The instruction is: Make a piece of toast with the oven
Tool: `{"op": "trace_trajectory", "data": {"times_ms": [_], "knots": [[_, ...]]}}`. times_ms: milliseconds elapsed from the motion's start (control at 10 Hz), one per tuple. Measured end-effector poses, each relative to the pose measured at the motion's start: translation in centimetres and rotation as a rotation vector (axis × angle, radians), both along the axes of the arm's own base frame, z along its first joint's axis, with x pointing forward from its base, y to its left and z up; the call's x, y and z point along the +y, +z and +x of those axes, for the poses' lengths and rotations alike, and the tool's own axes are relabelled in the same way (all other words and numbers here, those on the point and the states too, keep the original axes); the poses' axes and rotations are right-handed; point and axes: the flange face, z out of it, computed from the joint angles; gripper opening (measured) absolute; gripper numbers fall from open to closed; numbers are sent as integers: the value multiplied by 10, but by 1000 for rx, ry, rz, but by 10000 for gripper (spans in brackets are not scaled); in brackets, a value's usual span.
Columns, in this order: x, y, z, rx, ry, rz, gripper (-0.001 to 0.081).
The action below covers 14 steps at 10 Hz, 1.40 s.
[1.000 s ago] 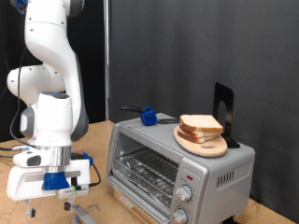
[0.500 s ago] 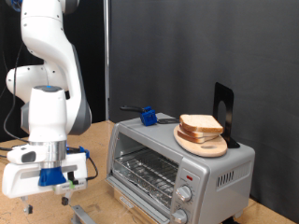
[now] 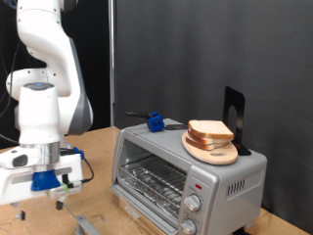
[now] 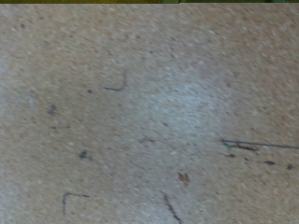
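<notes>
The oven (image 3: pixel 186 171) stands with its door down, its wire rack (image 3: pixel 155 179) bare. On its roof, a round board (image 3: pixel 211 150) carries a pile of bread slices (image 3: pixel 210 132), lying flat. The gripper (image 3: pixel 39 199) hangs at the oven's nine o'clock over the table (image 4: pixel 149 112); its fingers are spread.

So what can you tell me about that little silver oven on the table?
The oven is a small, boxy toaster oven of silver-grey metal, standing upright on the wooden table. Through its open front a wire rack shows, bare as far as can be seen. Two round knobs sit at the exterior view's right of the door. On its roof rest a round wooden board with bread slices, a blue object and a black stand.
</notes>
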Motion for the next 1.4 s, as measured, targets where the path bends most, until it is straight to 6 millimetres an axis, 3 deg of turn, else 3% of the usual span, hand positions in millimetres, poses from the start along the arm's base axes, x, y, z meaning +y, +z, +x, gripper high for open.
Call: {"op": "trace_trajectory", "data": {"times_ms": [300, 500, 900, 1200, 1400], "knots": [[-37, 30, 0, 8, -1, 119, 682], [-43, 62, 4, -3, 4, 198, 682], [-33, 124, 2, -31, 21, 287, 682], [-25, 131, -3, -14, 37, 316, 682], [-3, 151, -1, 24, 127, 372, 682]]}}
